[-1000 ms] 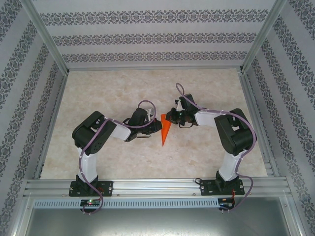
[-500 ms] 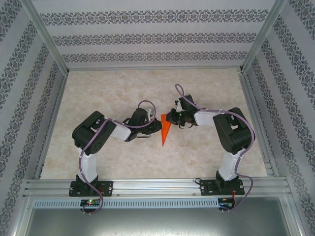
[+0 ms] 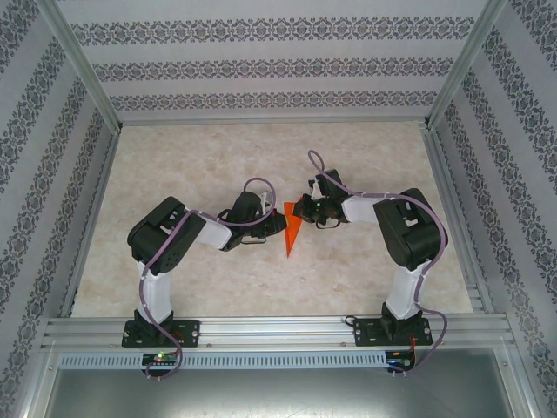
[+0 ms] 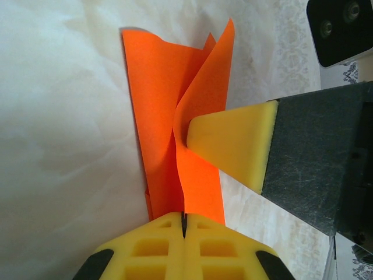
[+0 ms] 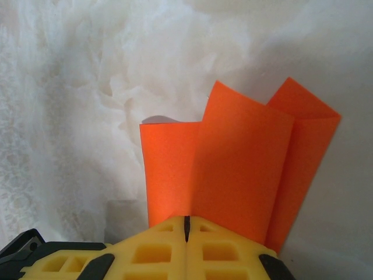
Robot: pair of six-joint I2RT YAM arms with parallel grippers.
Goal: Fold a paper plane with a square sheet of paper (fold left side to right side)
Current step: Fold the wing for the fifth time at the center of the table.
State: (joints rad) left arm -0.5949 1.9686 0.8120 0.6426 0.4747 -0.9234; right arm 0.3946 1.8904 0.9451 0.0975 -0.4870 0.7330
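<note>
orange paper (image 3: 292, 232): folded narrow, mid desk (image 3: 191, 165), btwn both arms, tip twd near side | L fingers (image 4: 169, 233): clenched on paper | R fingers (image 5: 175, 230): clenched on paper, wide far end

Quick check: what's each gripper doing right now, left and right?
Left gripper: closed, pinching the left side of the orange paper.
Right gripper: closed, apparently pinching the same paper's raised flap.

Paper plane (image 3: 292, 232) near the table (image 3: 200, 157) centre, between left gripper (image 3: 282, 224) (on its left side) and right gripper (image 3: 298, 209), both touching it.
</note>
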